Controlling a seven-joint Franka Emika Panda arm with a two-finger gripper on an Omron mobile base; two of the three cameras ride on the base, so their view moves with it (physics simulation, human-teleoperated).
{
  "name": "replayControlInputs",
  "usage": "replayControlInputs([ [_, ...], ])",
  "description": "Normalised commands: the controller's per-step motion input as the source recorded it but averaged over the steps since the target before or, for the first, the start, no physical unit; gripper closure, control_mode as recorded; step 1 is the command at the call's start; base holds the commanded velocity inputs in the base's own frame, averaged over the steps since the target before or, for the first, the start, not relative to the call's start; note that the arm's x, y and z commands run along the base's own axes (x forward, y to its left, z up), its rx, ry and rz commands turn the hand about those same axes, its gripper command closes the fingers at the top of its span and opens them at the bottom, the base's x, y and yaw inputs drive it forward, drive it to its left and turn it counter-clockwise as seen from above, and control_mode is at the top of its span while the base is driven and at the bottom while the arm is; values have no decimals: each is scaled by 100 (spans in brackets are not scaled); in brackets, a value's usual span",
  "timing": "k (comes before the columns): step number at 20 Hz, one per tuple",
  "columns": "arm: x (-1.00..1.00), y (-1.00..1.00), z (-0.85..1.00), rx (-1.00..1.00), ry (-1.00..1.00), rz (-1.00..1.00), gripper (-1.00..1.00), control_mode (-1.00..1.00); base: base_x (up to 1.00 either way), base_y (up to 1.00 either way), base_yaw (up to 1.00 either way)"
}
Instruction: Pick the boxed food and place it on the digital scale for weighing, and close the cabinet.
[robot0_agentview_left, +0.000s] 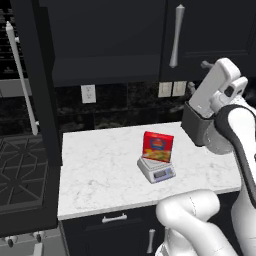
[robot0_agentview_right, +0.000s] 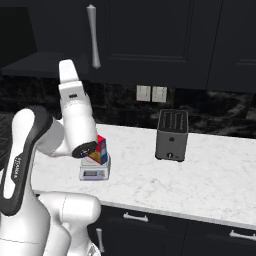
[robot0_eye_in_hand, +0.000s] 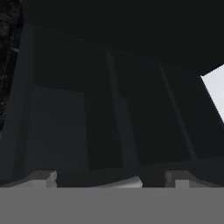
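Note:
The boxed food (robot0_agentview_left: 158, 146), a red carton with a yellow picture, stands upright on the digital scale (robot0_agentview_left: 156, 171) in the middle of the white counter; it is partly behind my arm in the right base view (robot0_agentview_right: 102, 150), on the scale (robot0_agentview_right: 94, 173). The black upper cabinet (robot0_agentview_left: 110, 35) has its left door (robot0_agentview_left: 39, 95) swung out toward me; the right door (robot0_agentview_left: 210, 30) is shut. My gripper (robot0_agentview_left: 200, 74) is raised to the right, well out in front of the toaster and the cabinet. It is open and holds nothing; its fingertips (robot0_eye_in_hand: 43, 178) stand wide apart before dark cabinet panels.
A black toaster (robot0_agentview_right: 172, 135) stands on the counter (robot0_agentview_right: 200, 175) right of the scale. A stove (robot0_agentview_left: 15, 170) lies left of the counter, behind the open door. Wall outlets (robot0_agentview_left: 88, 93) sit on the dark backsplash. Dark drawers (robot0_agentview_right: 150, 220) run below.

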Motion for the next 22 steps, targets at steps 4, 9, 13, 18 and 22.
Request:
replayControlInputs([
  [4,-63,0,-39,-2,0,0,-100,-100,0,0,0],
  [9,-90,23,-14,-5,-5,1,-100,-100,0,0,0],
  [13,-99,72,0,-1,-14,1,-100,-100,0,0,0],
  [18,-96,87,-6,0,-5,2,-100,-100,0,0,0],
  [22,-95,100,-49,-1,-12,1,-100,-100,0,0,0],
])
